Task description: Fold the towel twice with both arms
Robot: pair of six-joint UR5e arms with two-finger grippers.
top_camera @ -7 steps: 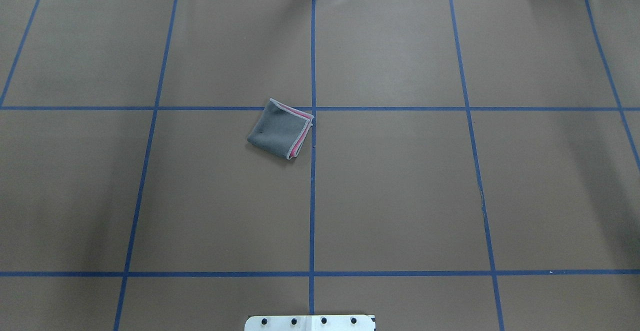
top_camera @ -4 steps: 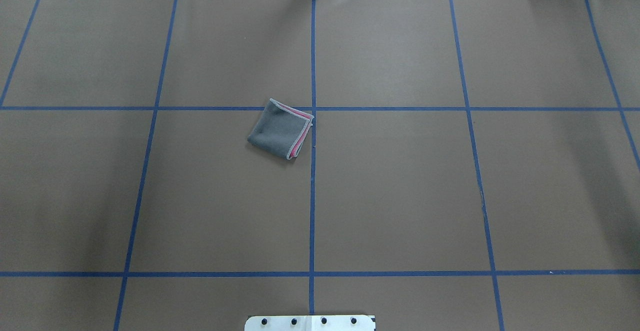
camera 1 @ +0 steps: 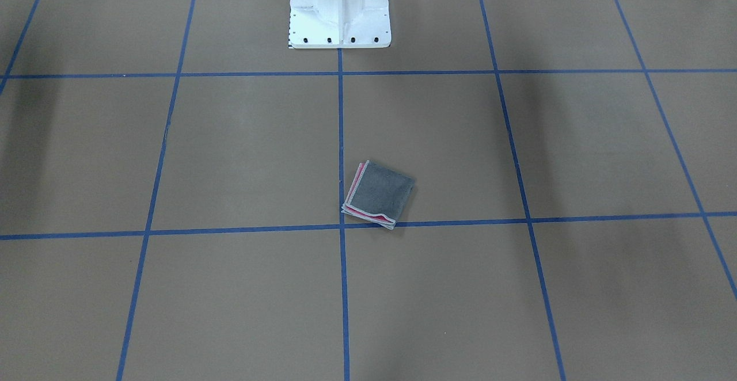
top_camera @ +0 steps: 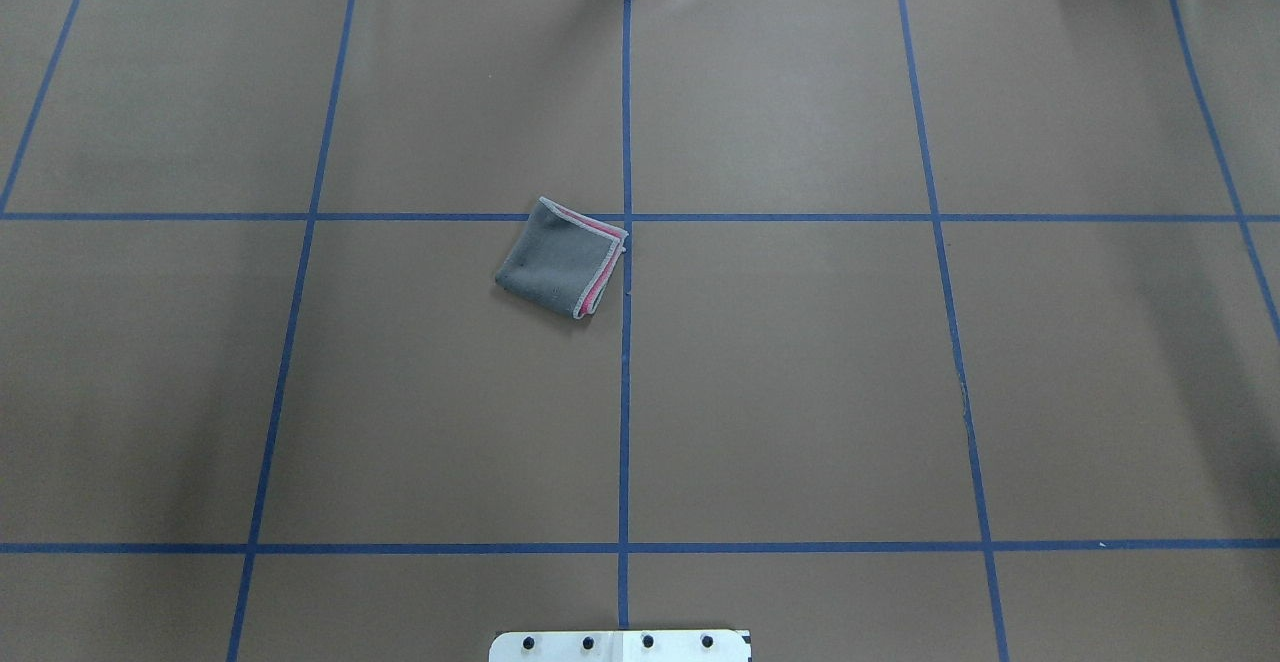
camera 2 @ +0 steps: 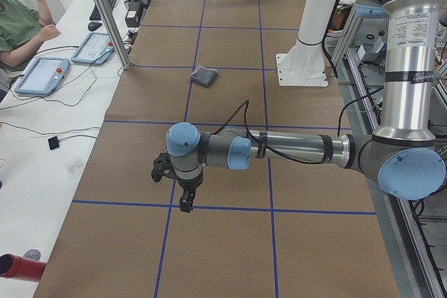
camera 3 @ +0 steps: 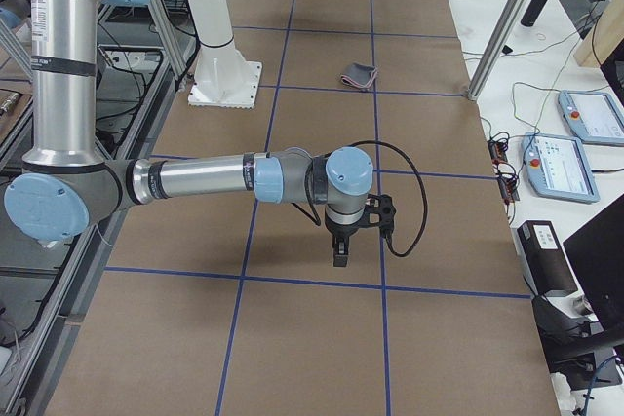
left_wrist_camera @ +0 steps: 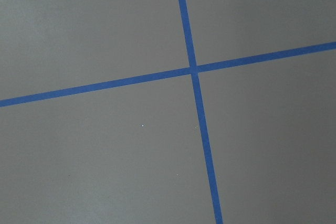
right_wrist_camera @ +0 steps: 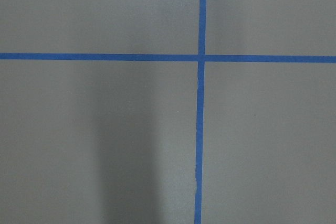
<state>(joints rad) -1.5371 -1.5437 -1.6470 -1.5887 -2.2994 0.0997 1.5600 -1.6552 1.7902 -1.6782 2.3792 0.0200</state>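
Observation:
The towel [top_camera: 560, 257] lies folded into a small square, dark grey face up with pink layers showing at its right edge, just left of the table's centre line. It also shows in the front-facing view [camera 1: 381, 195] and both side views [camera 2: 203, 75] [camera 3: 358, 75]. Nothing touches it. My left gripper [camera 2: 185, 204] hangs above the table far off to the left end. My right gripper [camera 3: 340, 255] hangs above the far right end. Each shows only in a side view, so I cannot tell whether it is open or shut. Both wrist views show only brown paper and blue tape.
The white pedestal [camera 1: 339, 10] stands at the robot's side of the table, its base plate [top_camera: 620, 645] at the overhead view's bottom. Blue tape lines grid the brown table cover [top_camera: 800, 392]. A seated operator [camera 2: 17, 29] and tablets [camera 2: 42, 75] are beside the table's far side.

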